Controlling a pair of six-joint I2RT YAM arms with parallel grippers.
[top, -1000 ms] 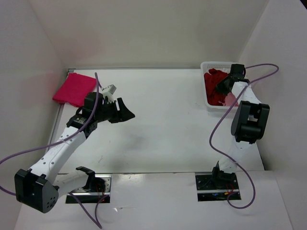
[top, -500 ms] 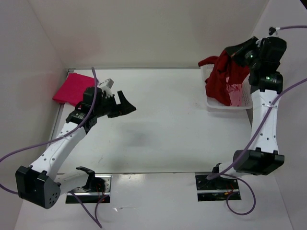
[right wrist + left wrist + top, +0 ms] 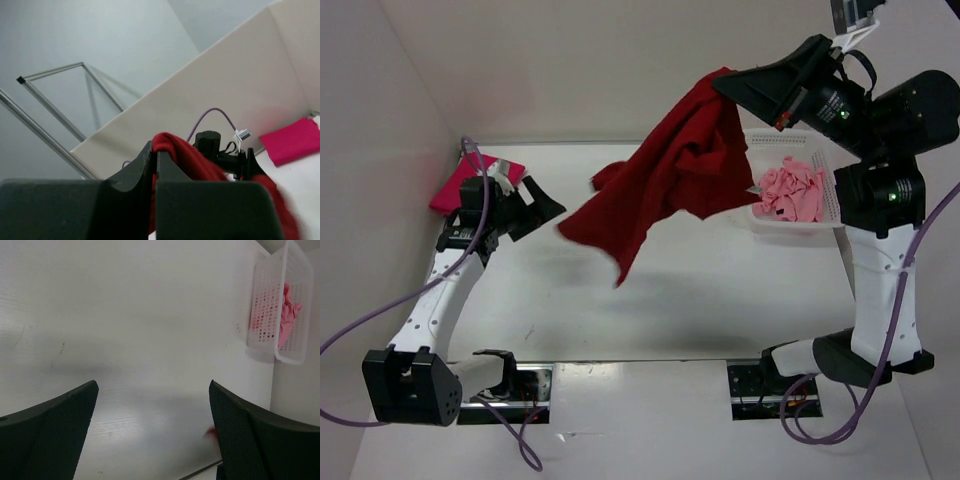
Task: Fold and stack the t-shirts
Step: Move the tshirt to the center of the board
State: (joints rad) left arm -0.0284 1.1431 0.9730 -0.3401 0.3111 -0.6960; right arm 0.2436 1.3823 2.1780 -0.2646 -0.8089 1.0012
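The darker red t-shirt (image 3: 665,190) is being held high above the middle of the tabletop (image 3: 700,310). It is being pinched by one bunched edge in the clenched right jaws and is draping unevenly toward the left edge. The light pink t-shirt (image 3: 792,190) is lying crumpled in the white basket (image 3: 790,226) at the far right corner. The crimson-magenta t-shirt (image 3: 455,187) is lying folded at the far left corner, just beside the left jaws, which are being held wide apart with nothing between them. With so little cloth being gripped, the red shirt is likely to slip free or be set down twisted. The folded shirt could also be disturbed by the nearby left jaws.
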